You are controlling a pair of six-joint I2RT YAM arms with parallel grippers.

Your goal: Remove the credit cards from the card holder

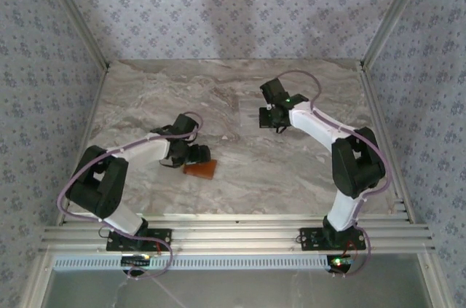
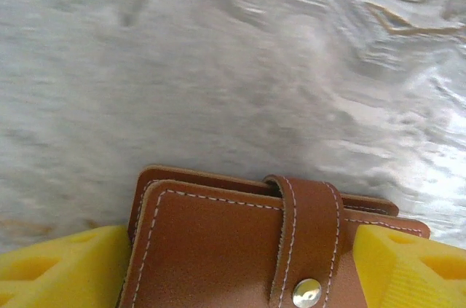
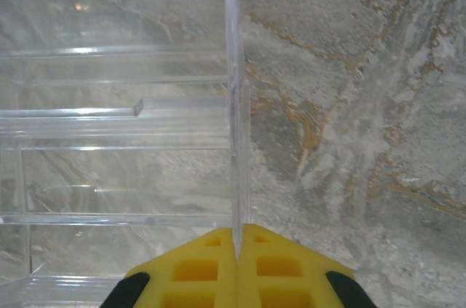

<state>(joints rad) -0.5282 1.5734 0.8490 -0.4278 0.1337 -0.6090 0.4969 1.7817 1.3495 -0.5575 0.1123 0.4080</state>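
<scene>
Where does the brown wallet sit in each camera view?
Top external: wallet left of centre, at the left hand.
Left wrist: wallet bottom centre, between the yellow fingers.
Right wrist: the right hand pinches a clear plastic stand.
Shared landmark: the veined marble table.

Closed orange-brown leather card holder (image 2: 211, 250), flat on marble table (image 2: 218, 68)

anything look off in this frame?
Nothing spilled or damaged. One oddity: the right gripper is shut on the side wall of a clear acrylic tray, well away from the card holder, which lies snapped closed between the fingers of the left gripper.
</scene>
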